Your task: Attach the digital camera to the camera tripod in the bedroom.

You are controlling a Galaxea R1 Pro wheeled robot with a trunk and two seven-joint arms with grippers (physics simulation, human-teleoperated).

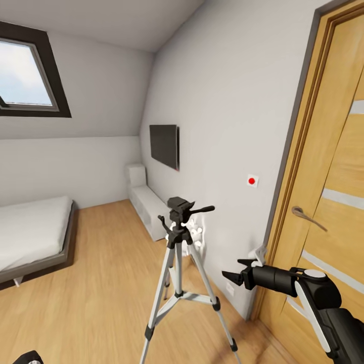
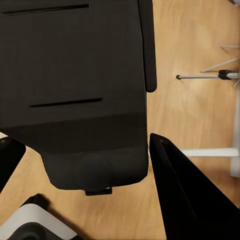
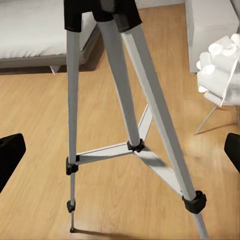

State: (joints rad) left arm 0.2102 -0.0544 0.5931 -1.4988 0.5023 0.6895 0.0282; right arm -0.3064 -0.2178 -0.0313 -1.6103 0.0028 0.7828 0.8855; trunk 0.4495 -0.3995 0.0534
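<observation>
Camera tripod [image 1: 177,283]: standing upright on the wood plank floor [image 1: 101,303] in the middle of the head view, silver legs spread, black head on top with the pan handle [image 1: 199,209] sticking out toward the wall. Up close in the right wrist view its legs [image 3: 125,100] run down to black joints and a centre brace.
Digital camera: can't pick it out for sure; the big black body [image 2: 75,90] taking up most of the left wrist view is too close to name.
Right gripper [image 1: 242,270]: out in front at the lower right of the head view, just beside the tripod's legs, not touching them, fingers parted. In the right wrist view the two dark fingertips [image 3: 10,155] sit at opposite edges with the tripod legs between them in the distance, so it's wide open.
Left gripper [image 2: 80,170]: dark fingers [image 2: 185,195] show either side of the black body, pointing at the floor; whether they clamp anything, I cannot tell.
Chair: white knobbly thing right behind the tripod head, against the wall.
Bed [image 1: 30,237]: low and grey, on the left.
Wall TV [image 1: 164,145]: dark panel on the right-hand wall, above a white low cabinet [image 1: 146,205].
Skylight [image 1: 25,76]: dark-framed, upper left, sky showing.
Door [image 1: 328,202]: wooden, closed, lever handle, at the far right.
Wall switch [image 1: 252,180]: white plate with a red dot, beside the door frame.
</observation>
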